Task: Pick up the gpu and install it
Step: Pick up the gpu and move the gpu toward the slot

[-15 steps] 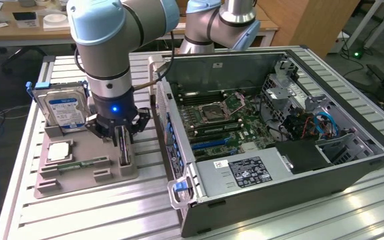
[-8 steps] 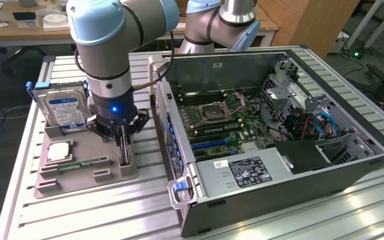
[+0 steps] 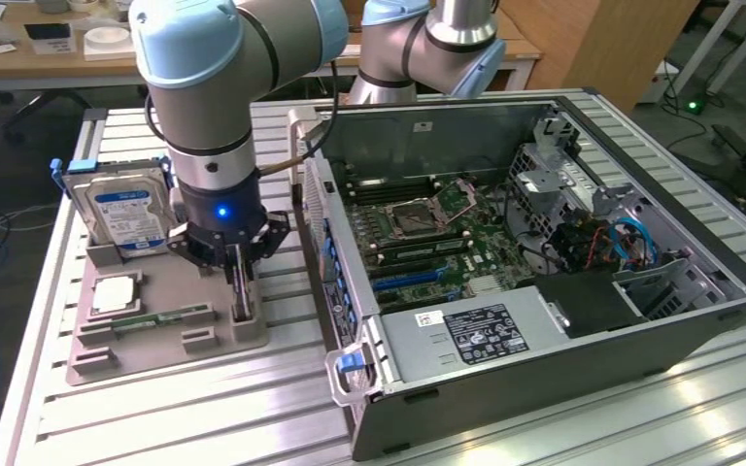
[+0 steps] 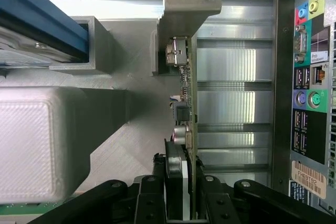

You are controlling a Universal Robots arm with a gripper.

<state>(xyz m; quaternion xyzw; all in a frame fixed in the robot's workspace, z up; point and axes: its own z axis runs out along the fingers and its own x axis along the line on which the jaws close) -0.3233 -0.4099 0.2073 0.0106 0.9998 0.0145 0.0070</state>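
Observation:
The gpu [image 3: 242, 309] stands on its edge in a slot of the grey parts tray [image 3: 166, 351], at the tray's side nearest the computer case. In the wrist view the gpu [image 4: 191, 77] runs edge-on away from the camera, and its silvery end bracket [image 4: 184, 3] is at the far end. My gripper [image 3: 238, 277] points straight down over the card. My gripper [image 4: 189, 161] straddles the near end of the card, one black finger on each side and it is closed on the card.
On the tray are also a silver hard drive [image 3: 120, 209] with a blue-white label, a square processor [image 3: 112, 294] and a narrow green memory stick [image 3: 159, 318]. The open computer case [image 3: 684, 330] lies close beside the tray, motherboard [image 3: 425, 233] exposed. Its rear port panel [image 4: 310, 77] is near the card.

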